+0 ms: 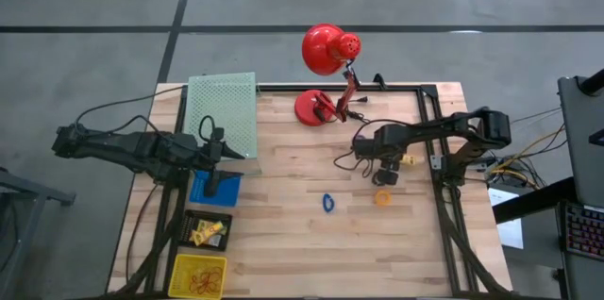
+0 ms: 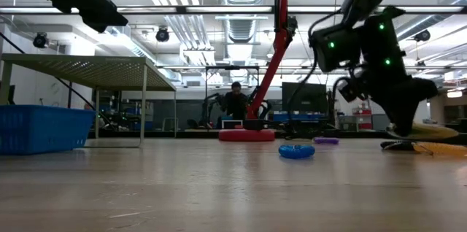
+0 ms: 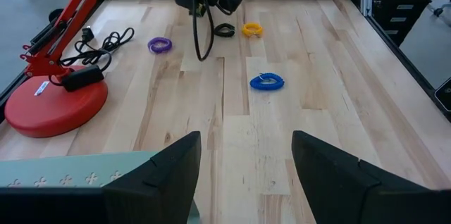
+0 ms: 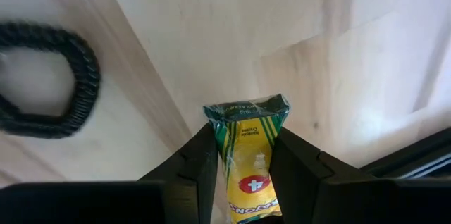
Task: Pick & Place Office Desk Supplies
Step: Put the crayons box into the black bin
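Observation:
My right gripper [image 1: 392, 164] hangs over the right half of the table, shut on a yellow packet with green ends [image 4: 248, 155]. A black ring [image 4: 44, 81] lies just beside it. An orange ring [image 1: 382, 197], a blue ring [image 1: 327, 203] and a purple ring [image 3: 160, 44] lie flat on the wood. My left gripper [image 3: 243, 160] is open and hovers at the table's left, by the green mesh tray [image 1: 224, 111] and above the blue bin [image 1: 215, 187]. My right gripper pinches the yellow packet between its two fingers [image 4: 194, 164], across its width. The packet's green end [image 4: 246, 111] sticks out past the fingertips. In the low view the packet [image 2: 432, 131] juts toward the table's right, close above the wood.
The red desk lamp's base [image 1: 314, 107], head [image 1: 328, 48] and black cord [image 3: 99, 44] take up the far middle. A black bin holding yellow pieces [image 1: 208, 231] and a yellow bin with rubber bands [image 1: 198, 275] stand at the near left. Bare wood lies between the arms.

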Available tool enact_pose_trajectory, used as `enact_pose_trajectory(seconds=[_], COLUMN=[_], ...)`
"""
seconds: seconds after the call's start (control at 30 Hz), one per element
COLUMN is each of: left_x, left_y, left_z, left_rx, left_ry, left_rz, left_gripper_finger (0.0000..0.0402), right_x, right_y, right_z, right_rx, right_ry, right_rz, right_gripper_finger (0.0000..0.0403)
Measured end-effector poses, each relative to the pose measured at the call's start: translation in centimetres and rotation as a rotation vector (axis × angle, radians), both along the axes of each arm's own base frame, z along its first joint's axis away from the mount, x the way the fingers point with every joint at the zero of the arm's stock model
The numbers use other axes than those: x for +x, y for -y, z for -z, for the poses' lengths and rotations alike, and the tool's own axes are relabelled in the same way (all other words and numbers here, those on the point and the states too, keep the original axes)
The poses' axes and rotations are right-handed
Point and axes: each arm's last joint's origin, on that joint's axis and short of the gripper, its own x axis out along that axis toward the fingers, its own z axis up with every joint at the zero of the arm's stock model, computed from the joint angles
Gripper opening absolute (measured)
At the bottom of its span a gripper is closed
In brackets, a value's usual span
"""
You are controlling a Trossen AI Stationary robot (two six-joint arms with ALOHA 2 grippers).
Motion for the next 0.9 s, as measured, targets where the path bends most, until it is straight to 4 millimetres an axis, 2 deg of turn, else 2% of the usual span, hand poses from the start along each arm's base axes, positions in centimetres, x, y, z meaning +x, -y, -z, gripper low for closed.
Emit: enact_pose_trajectory(seconds=[0.23,0.5,0.73,0.9], left_x=[0.0,0.0,0.0,0.0], left_y=[0.0,0.0,0.0,0.0], left_z=[0.0,0.0,0.0,0.0], left_rx=[0.0,0.0,0.0,0.0], left_ry=[0.0,0.0,0.0,0.0], left_rz=[0.0,0.0,0.0,0.0], left_gripper_finger=[0.023,0.023,0.023,0.023], right_x=[1.2,3.4,5.7,8.0], right_y=[0.1,-0.9,-3.2,-6.0], right_z=[-3.1,-7.7,-11.0,-12.2], right_rx=[-0.006,0.19,0.22,0.256], right_ry=[0.144,0.396,0.61,0.855], right_rz=[0.11,0.107,0.04,-0.094], right_gripper_finger=[0.0107,0.0107,0.0107,0.0107])
